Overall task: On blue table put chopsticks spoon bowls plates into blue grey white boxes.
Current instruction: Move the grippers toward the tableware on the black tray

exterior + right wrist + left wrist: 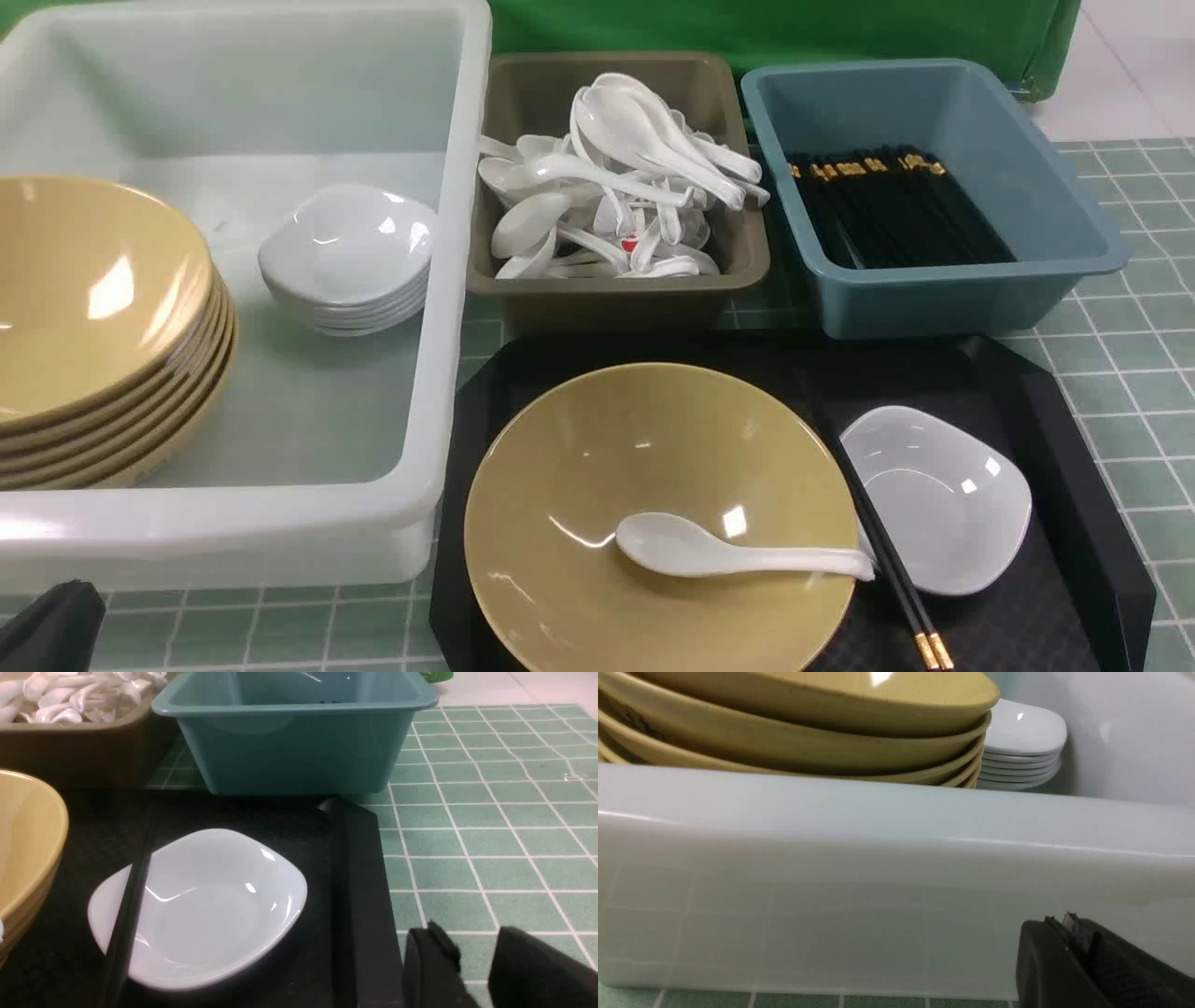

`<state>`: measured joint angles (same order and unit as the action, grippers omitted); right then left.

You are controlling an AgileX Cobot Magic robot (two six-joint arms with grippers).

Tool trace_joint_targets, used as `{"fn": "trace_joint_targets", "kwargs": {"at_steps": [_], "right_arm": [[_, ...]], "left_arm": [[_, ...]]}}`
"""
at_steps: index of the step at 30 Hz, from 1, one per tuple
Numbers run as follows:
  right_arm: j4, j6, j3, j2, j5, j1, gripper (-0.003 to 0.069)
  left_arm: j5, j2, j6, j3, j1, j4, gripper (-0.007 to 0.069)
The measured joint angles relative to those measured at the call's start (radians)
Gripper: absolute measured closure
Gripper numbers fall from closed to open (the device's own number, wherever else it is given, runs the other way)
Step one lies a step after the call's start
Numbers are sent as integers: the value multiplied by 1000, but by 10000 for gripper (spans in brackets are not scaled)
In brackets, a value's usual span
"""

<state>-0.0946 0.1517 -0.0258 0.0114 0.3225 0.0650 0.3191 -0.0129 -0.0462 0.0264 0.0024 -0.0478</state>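
On the black tray (1074, 485) stands a tan bowl (653, 448) with a white spoon (709, 553) lying in it. Beside it a pair of black chopsticks (887, 560) rests across the edge of a small white plate (943, 504). My left gripper (1064, 921) is shut and empty, low outside the white box's near wall (878, 858). My right gripper (472, 933) stands open with nothing in it, over the table just right of the tray's edge (359, 882), apart from the plate (210, 905).
The white box (448, 280) holds a stack of tan bowls (93, 308) and a stack of white plates (350, 252). The grey box (616, 285) is full of spoons; the blue box (934, 299) holds several chopsticks. Tiled blue table (1139, 280) lies to the right.
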Motion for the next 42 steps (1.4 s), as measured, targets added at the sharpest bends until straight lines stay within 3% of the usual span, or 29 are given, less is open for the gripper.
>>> {"fn": "trace_joint_targets", "kwargs": {"at_steps": [42], "right_arm": [[0, -23, 0, 0, -1, 0, 421]], "left_arm": [[0, 0, 0, 0, 0, 0, 630]]}}
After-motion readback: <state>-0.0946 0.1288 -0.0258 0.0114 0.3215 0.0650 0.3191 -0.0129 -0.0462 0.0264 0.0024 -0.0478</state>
